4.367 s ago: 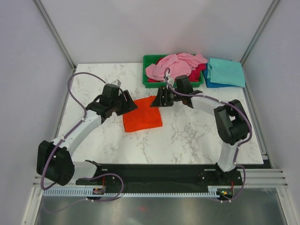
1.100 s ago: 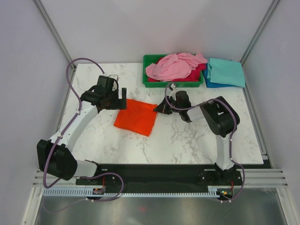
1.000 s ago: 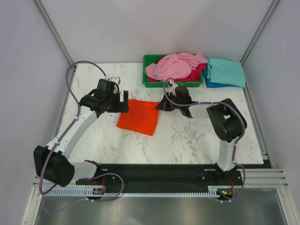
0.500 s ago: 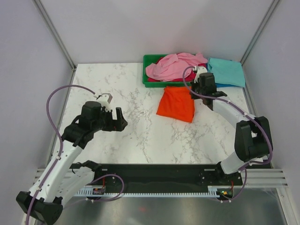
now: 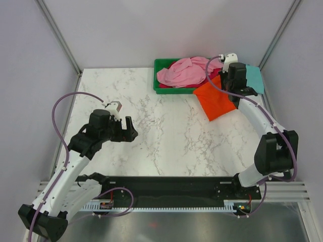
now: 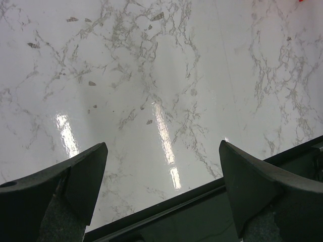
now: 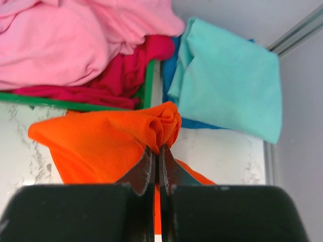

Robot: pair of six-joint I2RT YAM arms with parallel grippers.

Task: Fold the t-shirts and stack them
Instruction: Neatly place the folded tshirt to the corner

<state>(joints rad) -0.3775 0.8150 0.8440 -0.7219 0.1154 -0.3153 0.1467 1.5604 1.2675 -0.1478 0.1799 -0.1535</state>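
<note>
My right gripper (image 7: 157,151) is shut on a bunched edge of the folded orange t-shirt (image 5: 216,100), which hangs at the far right of the table, its near end close to the marble. Just beyond it lies the folded teal t-shirt (image 7: 229,75) on top of a blue t-shirt (image 7: 169,75), near the back right corner. A crumpled light pink t-shirt (image 5: 184,72) and a magenta t-shirt (image 7: 126,75) fill the green tray (image 5: 162,65). My left gripper (image 6: 162,171) hovers open over bare marble at the near left, nothing between its fingers.
The green tray stands at the back, left of the teal and blue pile. A metal rail (image 7: 298,30) and the enclosure wall run just right of that pile. The table's black front edge (image 6: 202,201) lies under the left gripper.
The right gripper has carried the orange t-shirt from the table's middle to the back right, next to the teal pile. The left arm drew back to the near left, open, and has since stayed put.
</note>
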